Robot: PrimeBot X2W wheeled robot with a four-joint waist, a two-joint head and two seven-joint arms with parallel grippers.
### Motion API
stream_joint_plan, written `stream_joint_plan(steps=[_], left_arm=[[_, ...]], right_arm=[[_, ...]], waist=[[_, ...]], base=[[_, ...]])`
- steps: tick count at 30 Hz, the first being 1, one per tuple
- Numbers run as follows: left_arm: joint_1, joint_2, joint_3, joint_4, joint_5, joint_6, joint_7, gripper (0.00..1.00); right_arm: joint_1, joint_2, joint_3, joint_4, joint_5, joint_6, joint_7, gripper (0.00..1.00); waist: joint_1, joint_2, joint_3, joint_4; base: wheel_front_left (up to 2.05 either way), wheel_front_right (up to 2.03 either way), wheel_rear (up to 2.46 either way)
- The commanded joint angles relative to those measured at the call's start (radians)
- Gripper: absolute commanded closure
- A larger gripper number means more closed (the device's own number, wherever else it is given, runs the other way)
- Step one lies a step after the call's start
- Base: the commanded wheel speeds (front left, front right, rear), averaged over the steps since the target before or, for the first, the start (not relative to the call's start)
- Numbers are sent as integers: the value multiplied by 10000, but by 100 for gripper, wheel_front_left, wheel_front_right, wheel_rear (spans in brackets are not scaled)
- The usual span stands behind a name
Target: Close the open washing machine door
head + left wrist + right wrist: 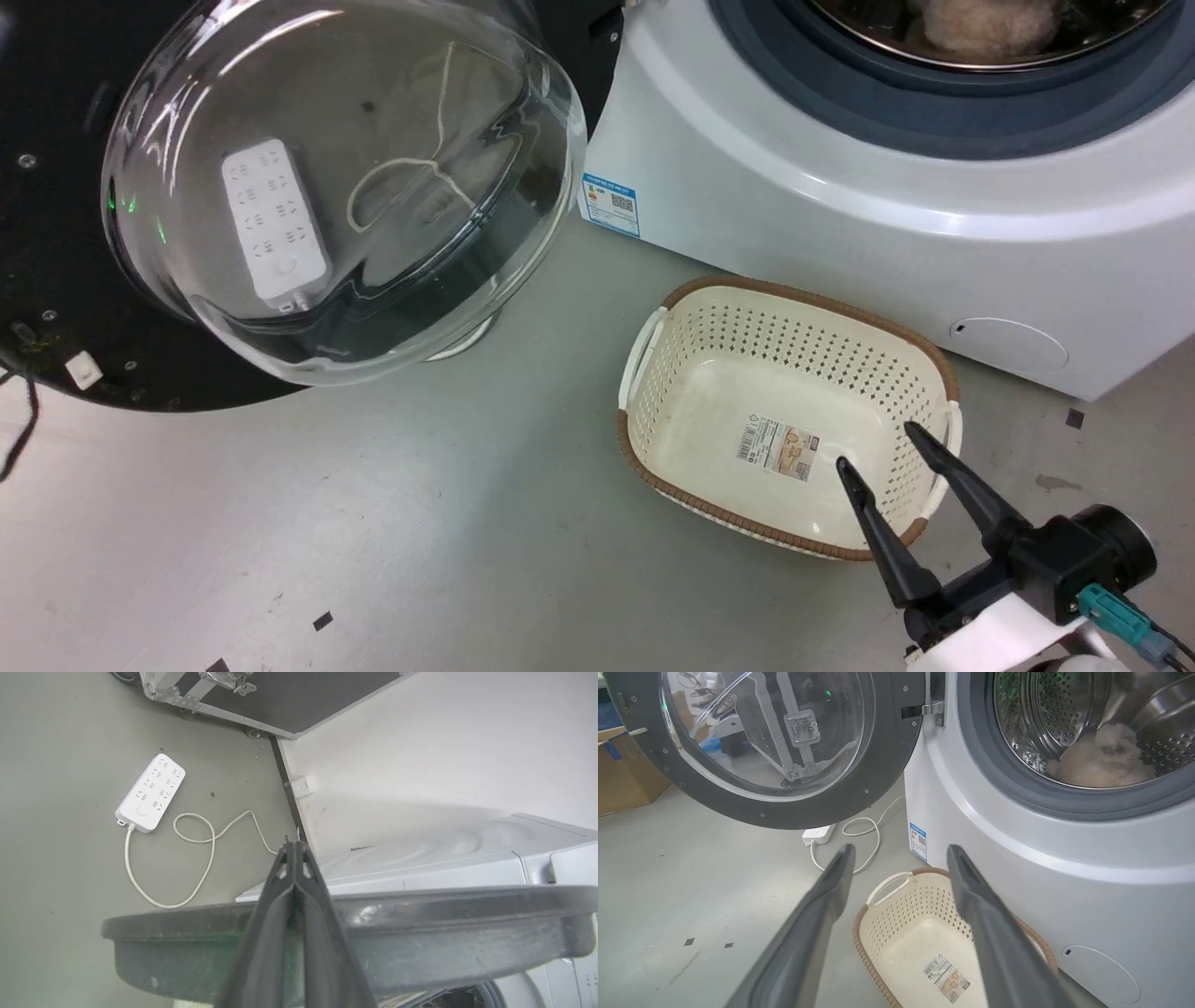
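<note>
- Open washing machine door (345, 187) stands left of the drum (1031, 714).
- Basket (803, 299) on floor (420, 523) before the machine (840, 215); my right gripper (874, 444) near it.
- Power strip (150, 792) behind door.

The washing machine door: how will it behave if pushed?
Probably rigid: the washing machine door looks like a thick black rim around bulging glass, so it should swing whole about its hinge, not flex. The glass looks smooth, likely slippery; the rim seems safer to push.

Black-rimmed washing machine door (770, 746), white cabinet (887, 243) — cream perforated basket (794, 336), brown-rimmed.
</note>
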Motion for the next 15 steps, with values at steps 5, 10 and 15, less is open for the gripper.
stream_joint_plan(steps=[5,10,15], left_arm=[[769,-318,-59,-617,-896,-199,1703,100],[1629,-755,-407,-1417,-1371,-164,3088,100],[2467,-1336,-682,-2310,-1781,-187,3973,100]], right_arm=[[-134,-13,45,172,122,8,-43,0],[-54,185,-72,409,109,8,-46,0],[27,490,-170,623,44,8,-48,0]], waist=[[-1,0,-310,-15],[-1,0,-829,64],[-1,0,-1472,92]], base=[[0,0,0],[0,0,0],[0,0,0]])
